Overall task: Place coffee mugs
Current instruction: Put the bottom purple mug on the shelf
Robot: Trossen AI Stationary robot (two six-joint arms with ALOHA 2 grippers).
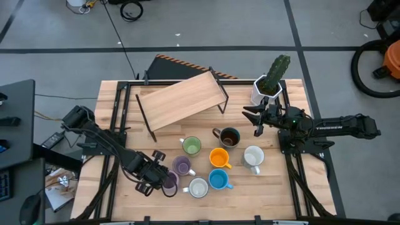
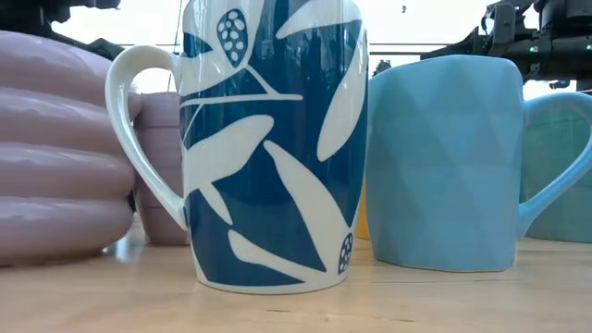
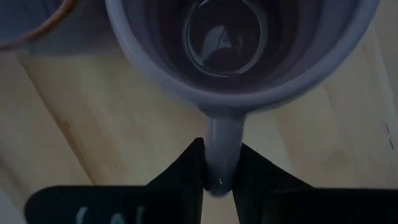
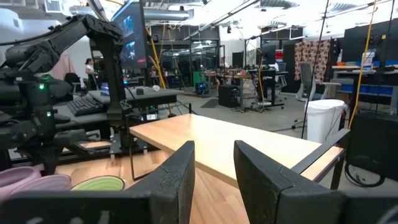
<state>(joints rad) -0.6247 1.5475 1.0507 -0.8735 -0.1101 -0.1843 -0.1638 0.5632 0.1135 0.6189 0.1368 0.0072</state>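
Several coffee mugs stand upright on the wooden table (image 1: 275, 187): green (image 1: 191, 146), dark brown (image 1: 229, 137), orange (image 1: 219, 157), white (image 1: 253, 156), purple (image 1: 182, 165), a blue-and-white leaf-patterned one (image 2: 273, 139) and light blue (image 2: 444, 157). At the near left is a second purple mug (image 1: 170, 182), ribbed (image 2: 55, 148). My left gripper (image 1: 162, 181) is shut on it. My right gripper (image 1: 256, 123) hangs at the far right beside the cactus pot, pointing level, open (image 4: 214, 180) and holding nothing. My left gripper pinches the purple mug's handle (image 3: 221, 146) between its two fingers (image 3: 180, 177), at the handle's outer bend. The fingers come from above, pointing steeply down, one on each flat side of the handle. The mug stands upright with its base on the table (image 2: 46, 259).
A tilted wooden shelf on thin black legs (image 1: 181, 100) fills the far middle of the table. A white faceted pot with a green cactus (image 1: 270, 84) stands at the far right corner. The mugs crowd the near middle; bare tabletop lies at the near right.
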